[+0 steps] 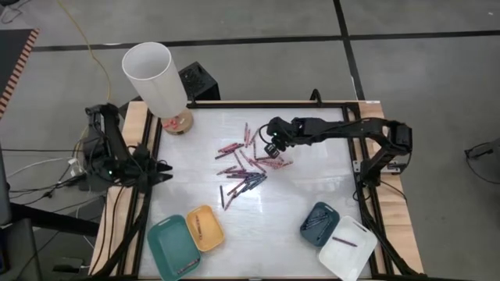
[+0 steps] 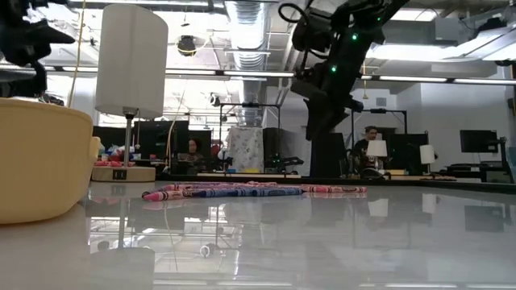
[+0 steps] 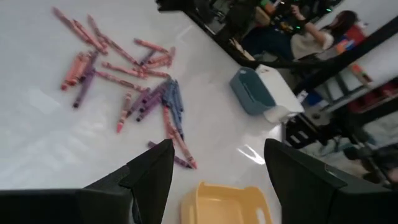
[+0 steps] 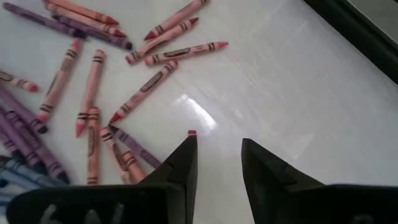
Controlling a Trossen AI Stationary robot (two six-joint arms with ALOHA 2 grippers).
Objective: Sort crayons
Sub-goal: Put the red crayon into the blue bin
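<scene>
White tabletop (image 1: 312,156) — crayons (image 1: 246,168) mid-table; right gripper (image 4: 217,158) above them, parted, empty.

Red, pink, purple, dark-blue crayons (image 1: 246,165) w/ black bands, white table (image 1: 312,195) – trays: teal (image 1: 173,247), yellow (image 1: 205,228), white (image 1: 346,250)

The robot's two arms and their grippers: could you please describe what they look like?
Both arms are dark, near black, built of slim jointed segments. The left arm has cables trailing off its base over the table edge. The right arm carries small green indicator lights, seen in the low view. The left gripper and the right gripper each end in two flat, dark, tapering fingers.
</scene>
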